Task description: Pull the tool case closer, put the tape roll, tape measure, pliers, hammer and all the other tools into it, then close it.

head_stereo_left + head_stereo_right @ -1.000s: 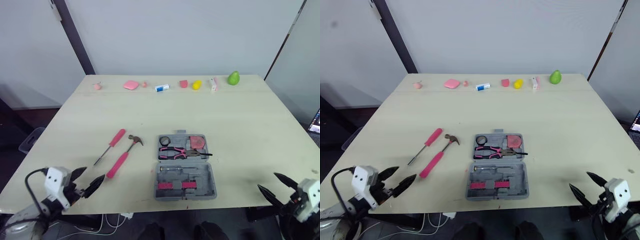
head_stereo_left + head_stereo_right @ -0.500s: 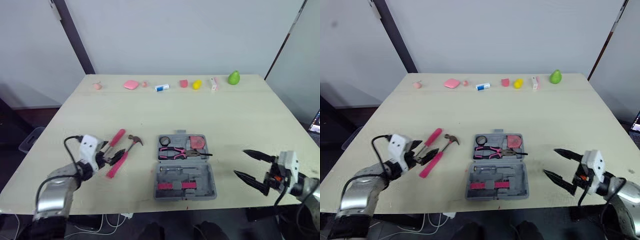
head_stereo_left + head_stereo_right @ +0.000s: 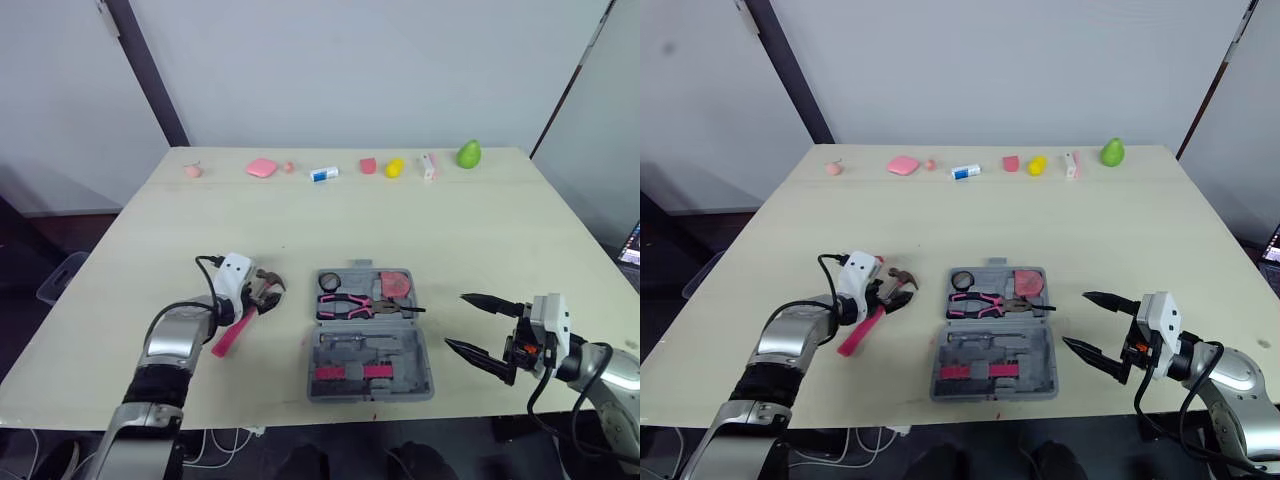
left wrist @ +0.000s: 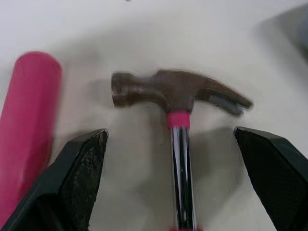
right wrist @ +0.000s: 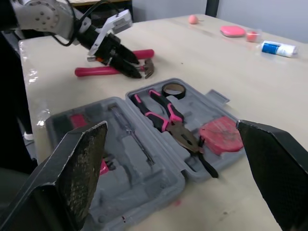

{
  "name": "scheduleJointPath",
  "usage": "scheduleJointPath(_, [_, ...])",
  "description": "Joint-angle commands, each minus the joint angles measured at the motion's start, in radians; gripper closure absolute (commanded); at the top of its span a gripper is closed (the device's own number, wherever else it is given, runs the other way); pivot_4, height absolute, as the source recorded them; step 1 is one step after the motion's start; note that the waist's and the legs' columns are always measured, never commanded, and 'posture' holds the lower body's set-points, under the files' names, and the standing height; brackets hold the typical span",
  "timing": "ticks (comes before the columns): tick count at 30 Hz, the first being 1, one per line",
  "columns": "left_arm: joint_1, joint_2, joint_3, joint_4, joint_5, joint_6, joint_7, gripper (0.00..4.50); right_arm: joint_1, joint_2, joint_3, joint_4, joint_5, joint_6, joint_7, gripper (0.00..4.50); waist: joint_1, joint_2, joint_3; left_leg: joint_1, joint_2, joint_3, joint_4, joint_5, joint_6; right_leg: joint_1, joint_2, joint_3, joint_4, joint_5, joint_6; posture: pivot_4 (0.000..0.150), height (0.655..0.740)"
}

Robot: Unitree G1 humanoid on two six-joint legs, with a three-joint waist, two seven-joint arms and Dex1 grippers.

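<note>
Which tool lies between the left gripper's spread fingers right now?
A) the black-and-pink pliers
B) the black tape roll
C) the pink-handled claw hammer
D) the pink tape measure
C: in the left wrist view the pink-handled claw hammer has its steel shaft running between the black fingers of the left gripper, which are spread wide and not touching it.

We record a pale wooden table [image 3: 490,240]. Along its far edge, from left to right, stand a small pink round item [image 3: 194,172], a flat pink pad [image 3: 262,169], a tiny pink ball [image 3: 288,167], a white-and-blue tube [image 3: 323,175], a pink block [image 3: 368,167], a yellow lump [image 3: 394,168], a white-and-pink stick [image 3: 428,167] and a green pear-shaped object [image 3: 467,155].
</note>
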Motion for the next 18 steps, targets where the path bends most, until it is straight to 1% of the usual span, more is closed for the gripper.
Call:
scheduleJointPath(1, [-0.02, -0.016, -0.006, 0.032, 0.002, 0.029, 0.0, 0.74, -0.008, -0.003, -0.012, -0.033, 0.007, -0.016, 0.001, 0.0, 0.0, 0.0, 0.0, 0.0, 0.0, 0.0, 0.0, 0.0, 0.0, 0.0, 0.0, 0.0, 0.0, 0.0, 0.0, 0.15, 0.74])
scheduleJointPath(3, [-0.022, -0.021, -0.01, 0.042, 0.003, 0.017, -0.006, 1.5, -0.012, -0.002, -0.01, -0.033, 0.006, -0.016, 0.0, 0.0, 0.0, 0.0, 0.0, 0.0, 0.0, 0.0, 0.0, 0.0, 0.0, 0.0, 0.0, 0.0, 0.0, 0.0, 0.0, 0.15, 0.74])
scheduleJointPath(4, [-0.024, -0.023, -0.012, 0.048, 0.005, 0.014, -0.005, 1.77, -0.014, -0.001, -0.009, -0.032, 0.005, -0.017, 0.0, 0.0, 0.001, 0.0, 0.0, 0.0, 0.0, 0.0, 0.0, 0.0, 0.0, 0.0, 0.0, 0.0, 0.0, 0.0, 0.0, 0.15, 0.74])
scheduleJointPath(6, [-0.027, -0.025, -0.012, 0.063, 0.01, 0.013, -0.001, 2.45, -0.016, -0.001, -0.009, -0.031, 0.003, -0.018, 0.001, 0.0, 0.004, 0.0, 0.0, 0.0, 0.0, 0.0, 0.0, 0.0, 0.0, 0.0, -0.001, 0.0, 0.0, 0.0, 0.0, 0.15, 0.74])
scheduleJointPath(9, [-0.029, -0.026, -0.009, 0.08, 0.013, 0.002, 0.0, 3.78, -0.021, -0.001, -0.009, -0.028, 0.003, -0.018, 0.002, 0.0, 0.007, 0.0, 0.0, 0.0, -0.001, 0.0, 0.0, 0.0, 0.0, 0.0, -0.001, 0.0, 0.0, 0.0, 0.0, 0.15, 0.74])
scheduleJointPath(10, [-0.029, -0.027, -0.008, 0.086, 0.014, -0.003, 0.0, 4.32, -0.024, -0.001, -0.008, -0.029, 0.003, -0.016, 0.001, 0.0, 0.007, 0.001, 0.0, 0.0, -0.001, 0.0, 0.0, 0.0, 0.0, 0.0, -0.001, 0.0, 0.0, 0.0, 0.0, 0.15, 0.74])
scheduleJointPath(11, [-0.029, -0.027, -0.008, 0.09, 0.014, -0.007, -0.001, 4.46, -0.026, -0.001, -0.006, -0.03, 0.004, -0.014, 0.001, 0.0, 0.007, 0.001, -0.001, 0.0, -0.001, 0.0, 0.0, 0.0, 0.0, 0.0, -0.001, 0.0, 0.0, 0.0, 0.0, 0.15, 0.74])
scheduleJointPath(18, [-0.019, -0.023, -0.011, 0.074, 0.017, -0.045, -0.015, 4.46, -0.038, -0.002, 0.002, -0.046, 0.016, 0.003, 0.002, 0.0, 0.007, 0.001, -0.001, 0.001, -0.001, 0.0, 0.0, 0.0, 0.0, 0.001, -0.001, 0.0, 0.0, 0.0, 0.0, 0.15, 0.74])
